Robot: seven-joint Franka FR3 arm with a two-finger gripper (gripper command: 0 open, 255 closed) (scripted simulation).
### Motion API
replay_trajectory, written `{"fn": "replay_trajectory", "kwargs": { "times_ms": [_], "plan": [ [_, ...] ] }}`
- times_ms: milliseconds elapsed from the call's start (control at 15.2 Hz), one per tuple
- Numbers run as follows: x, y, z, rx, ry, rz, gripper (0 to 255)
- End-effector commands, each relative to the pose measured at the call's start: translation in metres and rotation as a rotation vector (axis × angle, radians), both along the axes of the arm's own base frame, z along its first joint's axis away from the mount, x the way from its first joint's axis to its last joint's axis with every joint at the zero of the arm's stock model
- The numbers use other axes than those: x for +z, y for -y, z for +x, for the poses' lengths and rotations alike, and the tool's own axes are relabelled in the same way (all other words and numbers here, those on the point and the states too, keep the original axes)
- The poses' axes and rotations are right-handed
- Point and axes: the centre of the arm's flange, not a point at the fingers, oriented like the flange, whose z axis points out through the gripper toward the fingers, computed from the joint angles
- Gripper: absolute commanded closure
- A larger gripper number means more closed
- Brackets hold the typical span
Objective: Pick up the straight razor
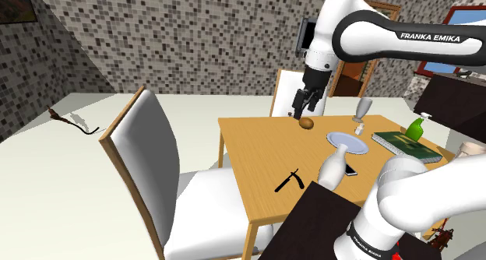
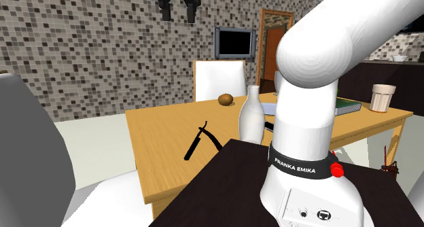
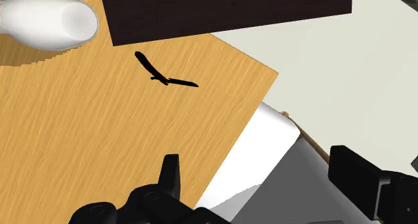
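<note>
The straight razor (image 1: 288, 180) is a thin black folding razor, half unfolded, lying flat on the wooden table (image 1: 249, 149) near its front edge. It lies just ahead of the dark stand in the second exterior view (image 2: 198, 143). My gripper (image 1: 306, 112) hangs open and holds nothing, well above the table's far side near a small brown round object (image 1: 308, 124). Its black fingers also stand apart high up at the second exterior view's top (image 2: 178, 16). From the hand the razor (image 3: 164, 76) lies far beyond the fingertips (image 3: 171, 176), close to the stand's edge.
A white bottle (image 1: 333, 169) stands beside the razor, toward the stand (image 1: 327, 219). A plate (image 1: 346, 142), a green book (image 1: 405, 144), a green bottle (image 1: 415, 128) and a glass (image 1: 363, 108) fill the table's right. White chairs (image 1: 148, 165) stand at its left and far sides.
</note>
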Motion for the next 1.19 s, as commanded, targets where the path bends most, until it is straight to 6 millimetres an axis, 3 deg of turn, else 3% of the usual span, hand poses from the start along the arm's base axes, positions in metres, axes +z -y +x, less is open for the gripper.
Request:
{"fn": "replay_trajectory", "kwargs": {
  "times_ms": [0, 1122],
  "plan": [
    [0.000, 0.000, 0.000, 0.000, 0.000, 0.000, 0],
    [-0.218, 0.045, 0.038, 0.010, -0.212, -0.164, 0]
  ]
}}
